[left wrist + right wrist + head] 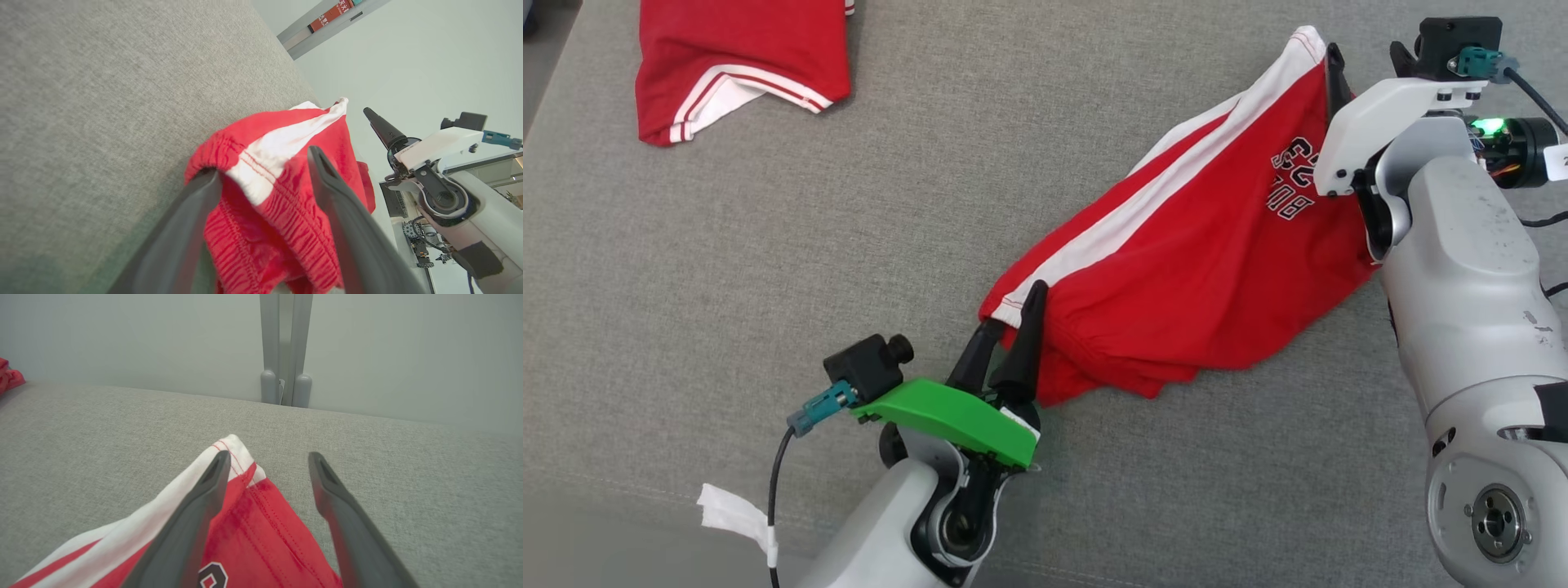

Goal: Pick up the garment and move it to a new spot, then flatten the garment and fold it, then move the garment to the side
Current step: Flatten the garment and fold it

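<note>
The left gripper [263, 163] is wide open around the waistband of the red garment [1176, 278]; the right gripper [269, 454] is wide open over its opposite hem corner.

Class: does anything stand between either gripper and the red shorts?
Nothing visible does. The left gripper, open, straddles the red shorts at the waistband; the right gripper, open, sits at their hem corner.
</note>
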Robot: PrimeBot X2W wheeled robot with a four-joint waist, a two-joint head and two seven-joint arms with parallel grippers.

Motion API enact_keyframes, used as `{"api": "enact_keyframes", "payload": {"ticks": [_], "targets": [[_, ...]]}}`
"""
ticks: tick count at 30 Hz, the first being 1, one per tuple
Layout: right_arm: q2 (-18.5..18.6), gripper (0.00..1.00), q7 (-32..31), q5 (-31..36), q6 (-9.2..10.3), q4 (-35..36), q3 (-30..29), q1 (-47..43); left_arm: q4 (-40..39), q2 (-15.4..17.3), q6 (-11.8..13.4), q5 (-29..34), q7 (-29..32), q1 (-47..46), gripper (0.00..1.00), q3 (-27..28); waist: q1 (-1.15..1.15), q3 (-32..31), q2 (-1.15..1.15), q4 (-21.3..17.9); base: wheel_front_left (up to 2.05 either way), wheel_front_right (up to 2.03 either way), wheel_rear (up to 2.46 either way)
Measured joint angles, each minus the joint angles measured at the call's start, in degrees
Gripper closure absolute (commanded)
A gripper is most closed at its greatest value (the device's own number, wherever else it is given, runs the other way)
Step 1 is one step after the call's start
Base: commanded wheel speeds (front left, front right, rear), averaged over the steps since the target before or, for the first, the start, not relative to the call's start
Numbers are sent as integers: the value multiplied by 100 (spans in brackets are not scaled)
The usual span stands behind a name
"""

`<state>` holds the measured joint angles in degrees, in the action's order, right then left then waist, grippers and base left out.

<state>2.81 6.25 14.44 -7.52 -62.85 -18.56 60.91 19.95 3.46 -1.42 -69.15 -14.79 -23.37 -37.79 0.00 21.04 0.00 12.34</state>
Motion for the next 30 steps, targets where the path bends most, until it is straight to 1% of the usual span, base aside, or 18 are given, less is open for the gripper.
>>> {"api": "enact_keyframes", "payload": {"ticks": [5,11,16,19,21,30], "targets": [[10,0,112,38,0,-266,13,75,-222,212,152,415,-24,305,0,247,0,-107,0,-62,0,0,0],[225,0,99,44,0,-621,187,81,-544,582,407,922,-34,716,0,367,0,-308,0,-107,0,0,0],[410,0,-308,57,0,-929,532,35,-842,761,610,1209,-34,940,0,550,0,-482,0,-108,0,0,0],[584,0,-579,116,0,-1000,780,-57,-967,849,743,1360,-35,975,0,672,0,-524,0,-57,0,0,0],[621,0,-742,105,0,-1043,906,-131,-1035,879,793,1479,-34,979,0,754,0,-531,0,-13,0,0,0],[730,0,-1351,-335,0,-1089,1268,-341,-1203,928,859,1696,-35,1037,0,1015,0,-505,0,192,0,0,0]]}}
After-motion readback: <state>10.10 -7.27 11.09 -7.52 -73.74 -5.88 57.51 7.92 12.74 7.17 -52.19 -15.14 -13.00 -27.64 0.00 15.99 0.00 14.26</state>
